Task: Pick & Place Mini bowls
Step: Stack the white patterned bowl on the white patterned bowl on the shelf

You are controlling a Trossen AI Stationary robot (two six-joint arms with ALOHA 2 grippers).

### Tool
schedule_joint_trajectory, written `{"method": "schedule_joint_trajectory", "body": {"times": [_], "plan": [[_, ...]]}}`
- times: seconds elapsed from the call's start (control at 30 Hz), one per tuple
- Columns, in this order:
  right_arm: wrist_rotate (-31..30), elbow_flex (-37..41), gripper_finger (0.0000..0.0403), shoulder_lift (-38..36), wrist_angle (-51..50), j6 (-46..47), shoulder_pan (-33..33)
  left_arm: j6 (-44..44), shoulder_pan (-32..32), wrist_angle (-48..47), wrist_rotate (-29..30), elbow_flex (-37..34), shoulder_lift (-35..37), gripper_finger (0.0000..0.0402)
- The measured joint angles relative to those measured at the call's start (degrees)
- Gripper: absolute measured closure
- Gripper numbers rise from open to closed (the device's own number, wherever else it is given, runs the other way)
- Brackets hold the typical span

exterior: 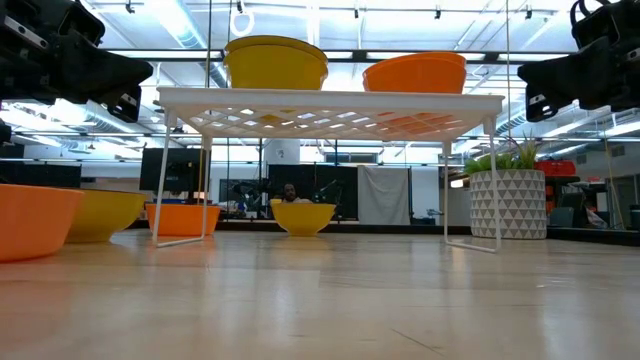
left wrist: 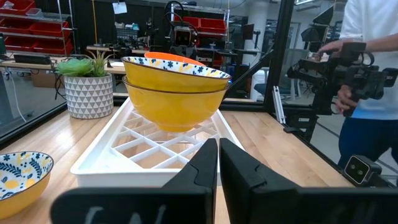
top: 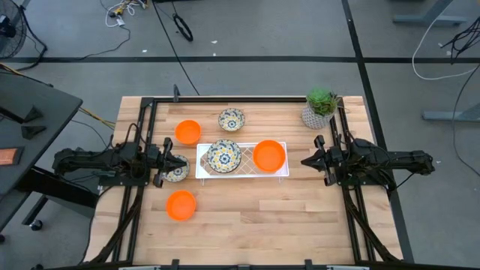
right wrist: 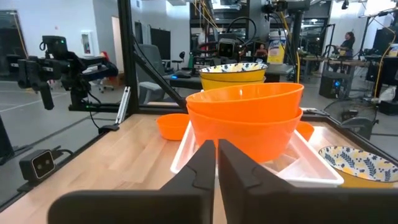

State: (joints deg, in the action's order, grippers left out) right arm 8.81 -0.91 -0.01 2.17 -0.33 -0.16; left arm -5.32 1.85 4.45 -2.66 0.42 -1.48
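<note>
A white wire rack [top: 202,169] stands mid-table. On it sit a stack of two floral mini bowls [top: 223,155] with yellow outsides [left wrist: 174,93] and a stack of two orange mini bowls [top: 269,155] [right wrist: 245,118]. Loose on the wood rest two orange bowls [top: 187,131] [top: 181,205] and two floral bowls [top: 232,119] [top: 176,169]. My left gripper [top: 168,160] [left wrist: 219,144] hovers level at the rack's left end, shut and holding nothing. My right gripper [top: 306,160] [right wrist: 216,146] hovers level off the rack's right end, also shut and holding nothing.
A potted green plant [top: 321,107] stands at the far right corner, beside the right arm. A black frame [top: 225,98] runs along the table's far and side edges. Bare wood [top: 285,214] lies along the near side. A person [left wrist: 373,37] stands beyond the table's near side.
</note>
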Motion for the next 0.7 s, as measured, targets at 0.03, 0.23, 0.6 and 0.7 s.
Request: {"method": "schedule_joint_trajectory", "body": {"times": [0.03, 0.23, 0.6, 0.7], "plan": [[0.0, 0.0, 0.0378, 0.0, 0.0, 0.0, 0.0, 0.0, 0.0, 0.0, 0.0, 0.0, 0.0, 0.0378], [0.0, 0.0, 0.0375, 0.0, 0.0, 0.0, 0.0, 0.0, 0.0, 0.0, 0.0, 0.0, 0.0, 0.0378], [0.0, 0.0, 0.0376, 0.0, 0.0, 0.0, 0.0, 0.0, 0.0, 0.0, 0.0, 0.0, 0.0, 0.0378], [0.0, 0.0, 0.0376, 0.0, 0.0, 0.0, 0.0, 0.0, 0.0, 0.0, 0.0, 0.0, 0.0, 0.0378]]}}
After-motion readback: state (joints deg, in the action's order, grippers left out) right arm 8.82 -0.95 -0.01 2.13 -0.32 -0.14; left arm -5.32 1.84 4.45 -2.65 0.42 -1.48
